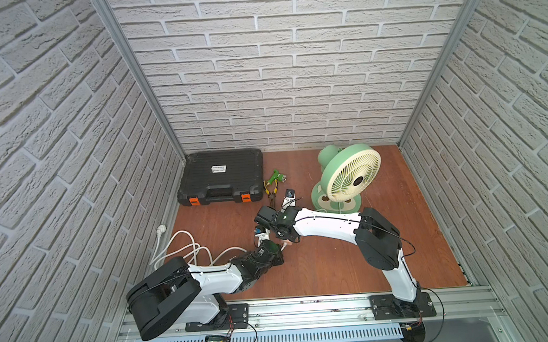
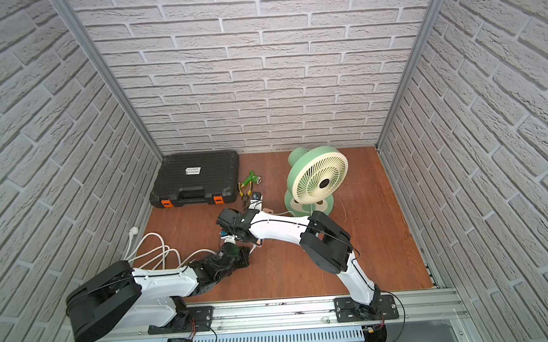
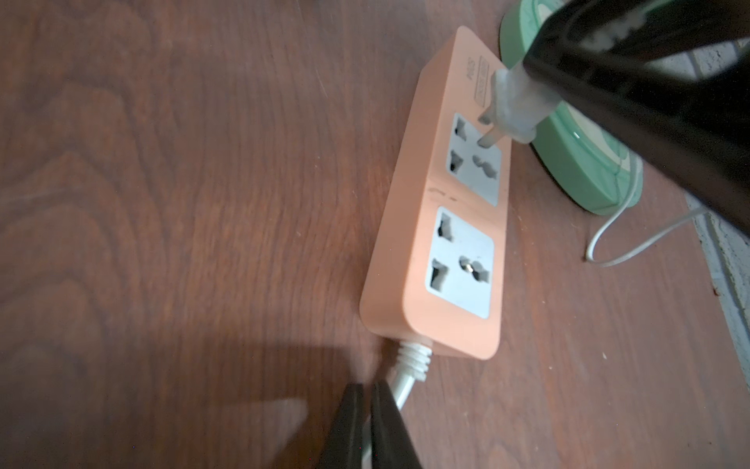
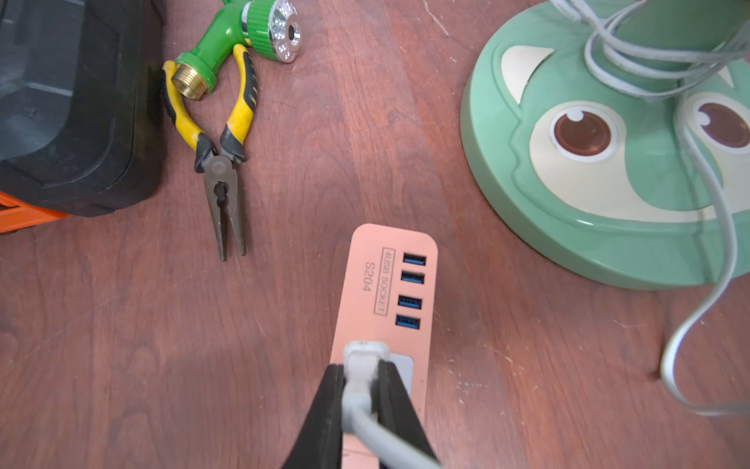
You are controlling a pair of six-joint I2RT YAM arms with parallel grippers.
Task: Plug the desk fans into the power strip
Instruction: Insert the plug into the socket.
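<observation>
Only the left wrist view shows the pins of the white plug [image 3: 511, 109]. They tilt at the holes of the far socket on the pink power strip [image 3: 410, 227], not fully in. The right wrist view shows the right jaws closed tight on that plug, beside blue USB ports [image 4: 412, 290]. The left jaws pinch the thick white cable [image 3: 406, 377]. The strip lies on the brown wood table [image 1: 322, 267] near the green fan [image 1: 349, 176]. White brick walls [image 1: 292, 78] stand around.
</observation>
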